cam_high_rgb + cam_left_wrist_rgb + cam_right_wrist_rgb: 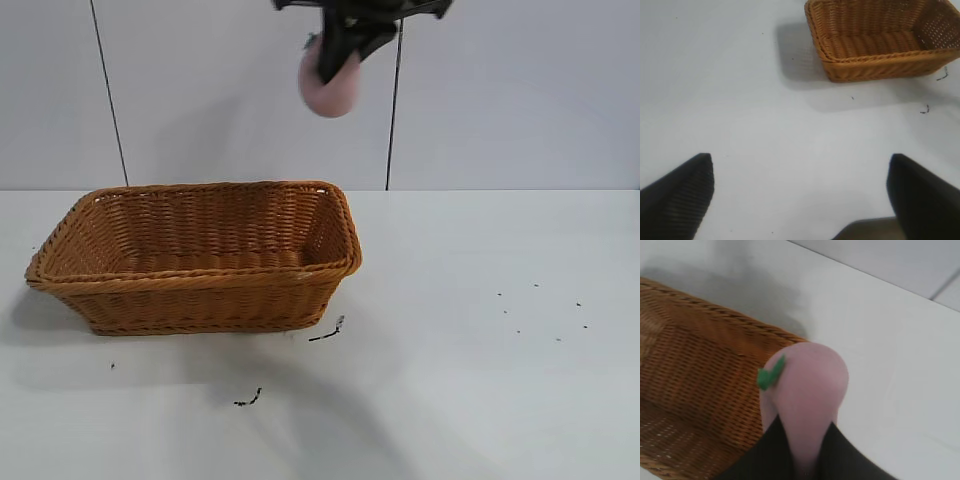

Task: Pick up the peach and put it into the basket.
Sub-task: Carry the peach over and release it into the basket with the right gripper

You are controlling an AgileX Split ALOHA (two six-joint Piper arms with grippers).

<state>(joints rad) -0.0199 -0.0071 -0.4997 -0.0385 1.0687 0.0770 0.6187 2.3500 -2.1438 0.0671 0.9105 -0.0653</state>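
Observation:
My right gripper [338,52] is shut on the pale pink peach [330,88] and holds it high in the air, above the basket's right end. In the right wrist view the peach [807,390] with its green leaf sits between the black fingers [772,452], over the basket's rim [725,320]. The orange-brown wicker basket [200,290] stands on the white table at the left, and nothing shows in it. My left gripper [800,195] is open and holds nothing, over bare table some way from the basket [880,70]; it is out of the exterior view.
The white table [480,340] spreads to the right and front of the basket. Small dark scraps [328,331] lie by the basket's front right corner and in front of it [248,399]. A grey wall with thin cables [392,120] stands behind.

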